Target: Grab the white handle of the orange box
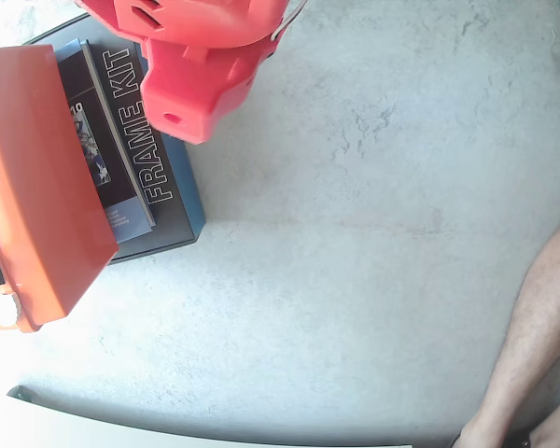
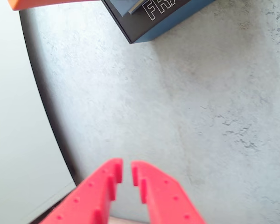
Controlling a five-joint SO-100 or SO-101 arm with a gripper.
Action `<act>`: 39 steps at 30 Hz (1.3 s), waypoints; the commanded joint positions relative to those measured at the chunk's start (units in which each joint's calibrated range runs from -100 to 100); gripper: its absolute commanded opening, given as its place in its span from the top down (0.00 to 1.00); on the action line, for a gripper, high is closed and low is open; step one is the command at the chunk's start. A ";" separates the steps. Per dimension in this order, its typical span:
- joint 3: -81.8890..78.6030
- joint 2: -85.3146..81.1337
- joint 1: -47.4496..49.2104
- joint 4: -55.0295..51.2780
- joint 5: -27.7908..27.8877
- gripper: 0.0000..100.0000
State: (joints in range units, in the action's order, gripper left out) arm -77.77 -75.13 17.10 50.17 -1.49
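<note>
Only the wrist view shows the jaws nearly closed, empty, above the grey table [image 2: 186,107].

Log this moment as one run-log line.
tool: nearly shut, empty, over bare table | orange box: untouched, on dark box | white handle: not visible

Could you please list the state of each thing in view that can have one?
Red plastic pincer: nearly shut, holding nothing, above bare grey tabletop.
Orange rectangular box: closed, tilted, resting on the frame kit box, untouched.
Black and blue "FRAME KIT" cardboard box: closed, flat on the table, partly under the orange box.
White handle: not discernible; the orange box's lower left end is overexposed.
</note>
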 commanded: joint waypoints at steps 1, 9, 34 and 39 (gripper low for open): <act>5.24 10.65 6.57 -0.85 0.00 0.98; 15.69 22.20 19.90 -0.85 -0.21 0.98; 47.24 57.97 31.99 -4.32 -6.89 0.98; 50.96 57.63 30.59 -10.75 -6.53 0.97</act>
State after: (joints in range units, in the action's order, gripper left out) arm -27.72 -19.89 48.19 41.77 -7.92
